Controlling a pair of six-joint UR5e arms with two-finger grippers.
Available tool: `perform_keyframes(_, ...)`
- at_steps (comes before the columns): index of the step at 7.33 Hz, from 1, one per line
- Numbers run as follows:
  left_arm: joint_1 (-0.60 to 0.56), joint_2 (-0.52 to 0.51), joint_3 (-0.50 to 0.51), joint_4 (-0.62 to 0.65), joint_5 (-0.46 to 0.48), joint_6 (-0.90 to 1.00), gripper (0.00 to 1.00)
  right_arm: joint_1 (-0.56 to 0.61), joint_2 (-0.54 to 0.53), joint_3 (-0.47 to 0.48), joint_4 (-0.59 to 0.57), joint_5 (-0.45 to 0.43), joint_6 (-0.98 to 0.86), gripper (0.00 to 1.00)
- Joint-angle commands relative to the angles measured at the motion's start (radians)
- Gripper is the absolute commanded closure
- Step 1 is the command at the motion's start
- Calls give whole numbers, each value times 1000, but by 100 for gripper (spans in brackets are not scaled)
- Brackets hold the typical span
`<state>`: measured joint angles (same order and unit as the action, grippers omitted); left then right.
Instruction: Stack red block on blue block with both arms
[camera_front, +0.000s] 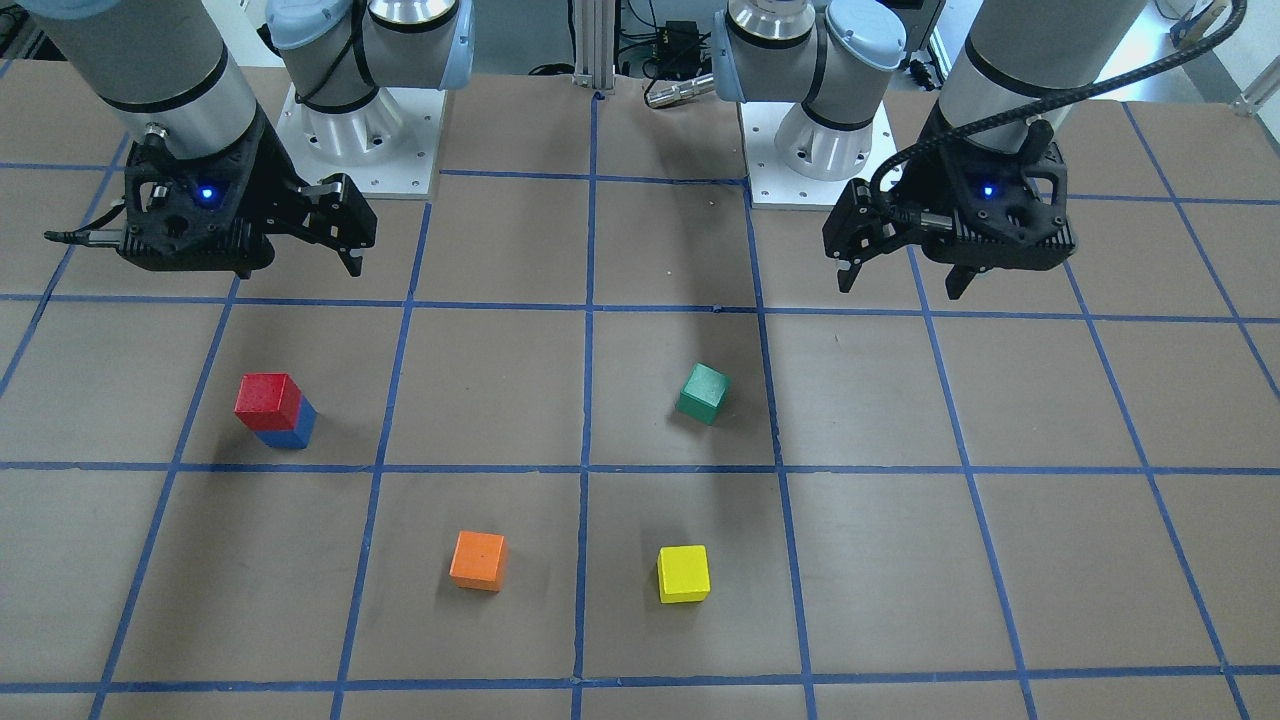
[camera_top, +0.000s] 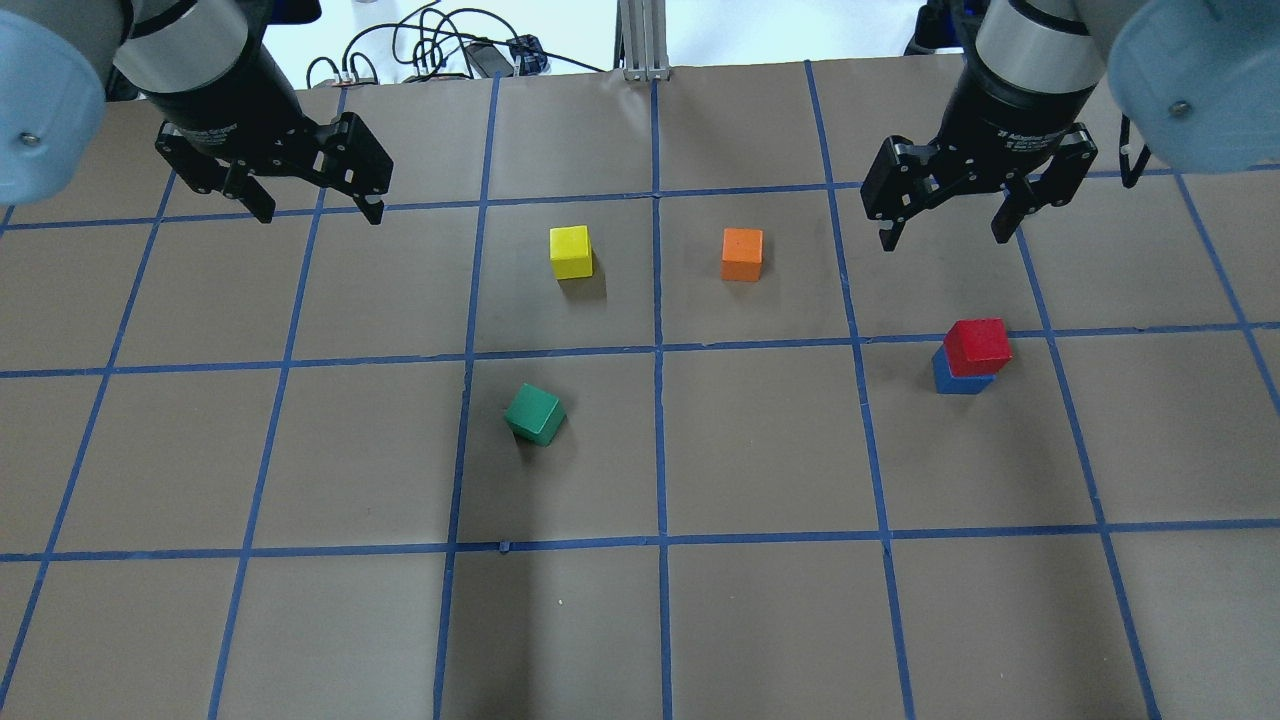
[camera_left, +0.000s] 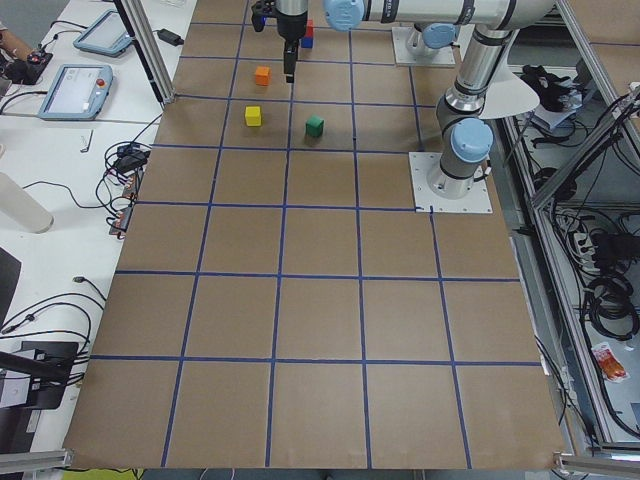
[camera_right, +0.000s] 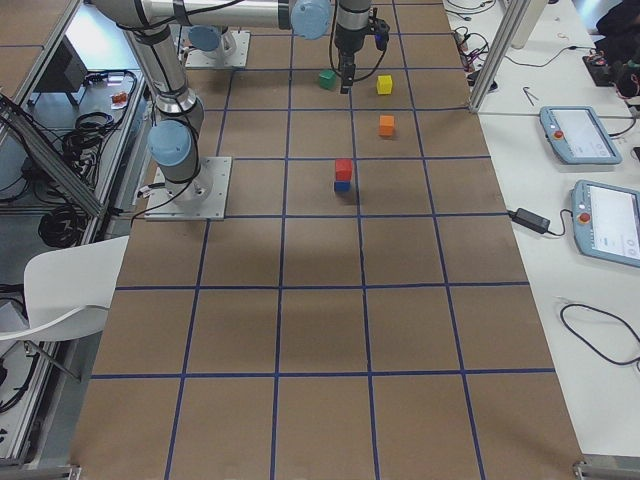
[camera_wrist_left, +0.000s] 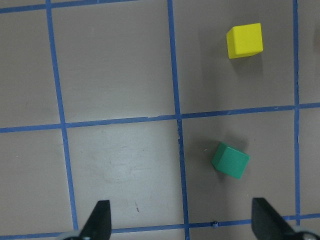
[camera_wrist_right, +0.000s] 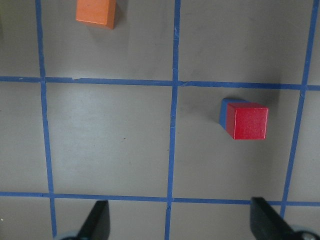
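The red block (camera_front: 268, 397) sits on top of the blue block (camera_front: 294, 430), slightly offset, on the table's right half. The stack also shows in the overhead view, with the red block (camera_top: 978, 345) over the blue block (camera_top: 955, 383), and in the right wrist view, where the red block (camera_wrist_right: 247, 121) leaves only an edge of the blue block (camera_wrist_right: 223, 112) showing. My right gripper (camera_top: 943, 238) is open and empty, raised beyond the stack and apart from it. My left gripper (camera_top: 318, 212) is open and empty, raised over the far left of the table.
A green cube (camera_top: 535, 414) lies turned at an angle left of centre. A yellow cube (camera_top: 571, 251) and an orange cube (camera_top: 742, 254) stand farther out near the middle. Blue tape lines grid the brown table (camera_top: 760, 450).
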<state>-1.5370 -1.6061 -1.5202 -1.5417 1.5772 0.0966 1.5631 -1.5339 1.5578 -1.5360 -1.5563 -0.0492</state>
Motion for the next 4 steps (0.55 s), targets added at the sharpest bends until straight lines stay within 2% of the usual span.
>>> perform_keyframes(1, 0, 0, 0, 0, 0, 0, 0, 0, 1, -2, -1, -1, -3, 0)
perform_keyframes(4, 0, 0, -2, 0, 1, 0, 0, -2, 1, -4, -4, 4, -6, 0)
